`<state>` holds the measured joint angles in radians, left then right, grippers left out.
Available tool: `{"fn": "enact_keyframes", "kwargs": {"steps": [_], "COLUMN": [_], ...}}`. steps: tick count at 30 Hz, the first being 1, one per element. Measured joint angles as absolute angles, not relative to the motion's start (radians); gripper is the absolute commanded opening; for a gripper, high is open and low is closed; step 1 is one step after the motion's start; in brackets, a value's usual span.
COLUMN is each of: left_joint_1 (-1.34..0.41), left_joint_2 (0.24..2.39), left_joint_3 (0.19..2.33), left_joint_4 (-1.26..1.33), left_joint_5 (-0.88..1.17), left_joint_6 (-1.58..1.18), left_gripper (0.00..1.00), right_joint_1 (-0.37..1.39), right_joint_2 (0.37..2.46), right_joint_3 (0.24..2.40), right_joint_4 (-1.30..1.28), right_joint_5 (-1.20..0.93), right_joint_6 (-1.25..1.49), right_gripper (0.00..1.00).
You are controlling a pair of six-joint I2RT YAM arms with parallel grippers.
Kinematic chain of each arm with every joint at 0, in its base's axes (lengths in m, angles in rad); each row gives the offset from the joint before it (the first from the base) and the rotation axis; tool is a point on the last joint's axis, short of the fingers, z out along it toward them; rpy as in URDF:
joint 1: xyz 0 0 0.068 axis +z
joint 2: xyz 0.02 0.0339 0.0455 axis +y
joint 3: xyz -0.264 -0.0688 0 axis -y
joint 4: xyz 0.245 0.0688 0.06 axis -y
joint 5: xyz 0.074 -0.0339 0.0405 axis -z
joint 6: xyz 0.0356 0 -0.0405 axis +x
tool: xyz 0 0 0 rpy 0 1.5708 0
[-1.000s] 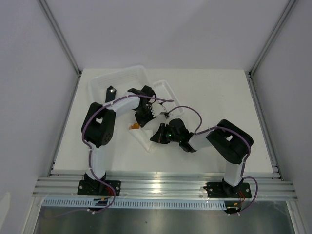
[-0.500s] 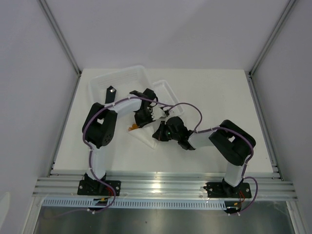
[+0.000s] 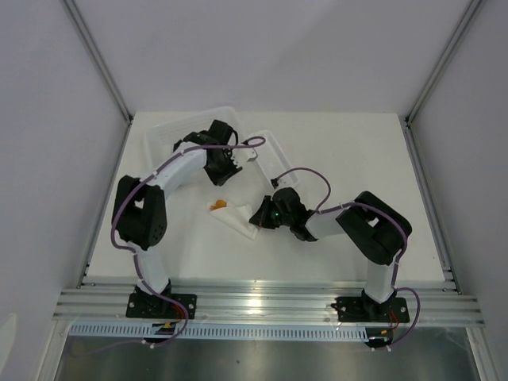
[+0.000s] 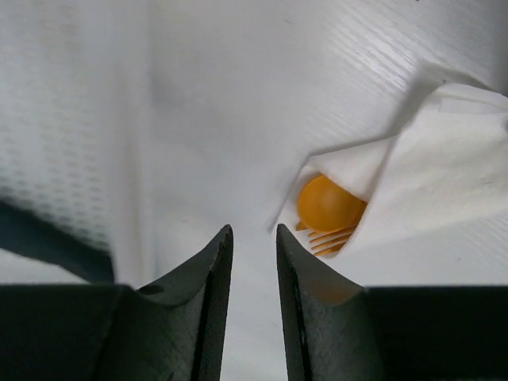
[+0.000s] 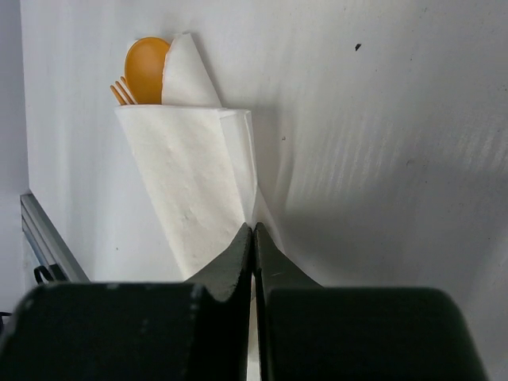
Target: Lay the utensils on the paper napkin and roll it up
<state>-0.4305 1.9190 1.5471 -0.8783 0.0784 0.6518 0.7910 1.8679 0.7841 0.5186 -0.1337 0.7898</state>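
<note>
The paper napkin (image 5: pixel 190 182) lies folded over the utensils on the table, a white bundle (image 3: pixel 240 222) between the two arms. An orange spoon bowl (image 5: pixel 145 67) and fork tines (image 5: pixel 121 91) stick out of its far end; the left wrist view shows the same bowl (image 4: pixel 327 202) and tines (image 4: pixel 329 240) under the napkin's flap (image 4: pixel 429 182). My right gripper (image 5: pixel 254 228) is shut, pinching the napkin's near edge (image 3: pixel 258 218). My left gripper (image 4: pixel 252 230) hovers open and empty just beside the orange ends, back over the table (image 3: pixel 225 164).
Two rigid white trays stand at the back left, a larger one (image 3: pixel 171 131) and a smaller one (image 3: pixel 274 144), with the left arm reaching across them. A dark flat piece (image 4: pixel 48 238) lies at the left of the left wrist view.
My left gripper has opened, let go of the napkin bundle and drawn back and left toward the trays. The right gripper stays shut at the napkin's near edge.
</note>
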Motion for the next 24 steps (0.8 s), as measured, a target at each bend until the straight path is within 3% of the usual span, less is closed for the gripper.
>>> {"fn": "enact_keyframes", "kwargs": {"steps": [9, 15, 24], "left_joint_1": [-0.460, -0.559, -0.567], "left_joint_2": [1.667, 1.707, 1.780], "left_joint_3": [1.369, 1.184, 1.190], "left_joint_4": [-0.807, -0.770, -0.694], "left_joint_5": [0.142, 0.120, 0.069], "left_joint_6": [0.664, 0.727, 0.753], "left_gripper": [0.34, 0.34, 0.35], "right_joint_1": [0.775, 0.777, 0.781], "right_joint_2": [1.874, 1.893, 1.899], "right_joint_3": [0.749, 0.700, 0.657], "right_joint_4": [0.582, 0.686, 0.760], "right_joint_5": [-0.190, -0.230, -0.234], "right_joint_6": [0.880, 0.978, 1.041], "right_gripper": [0.00, 0.00, 0.00]}}
